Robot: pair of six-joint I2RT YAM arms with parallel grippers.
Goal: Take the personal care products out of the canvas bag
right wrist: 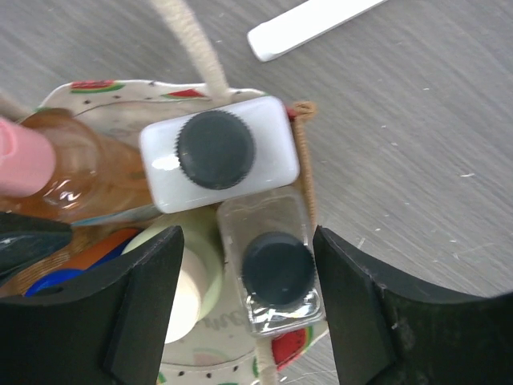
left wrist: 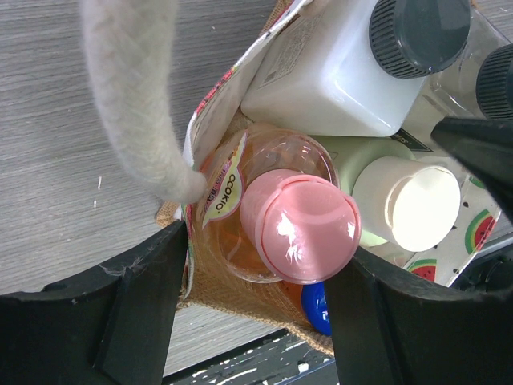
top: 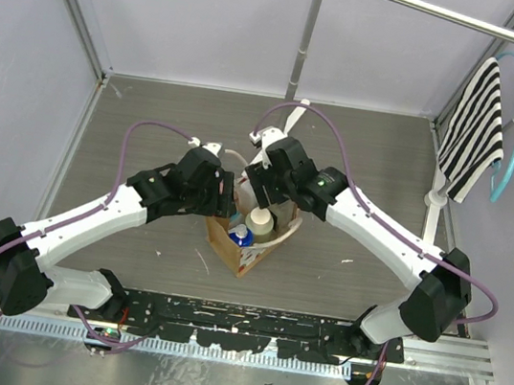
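Right under the left claw, the slim peach bottle stands straight up in the canvas bag, with its shiny pink cap pointing at the camera. The claw is spread wide and holds nothing, with one black side at 9 o'clock of the bottle and one at 3 o'clock. The right claw is wide open and empty too, over the clear bottle, with the white squarish bottle at 12 o'clock. The bottles look like smooth, hard plastic, and the bag is rough cloth with a soft rope handle. A pull straight up looks like the way out
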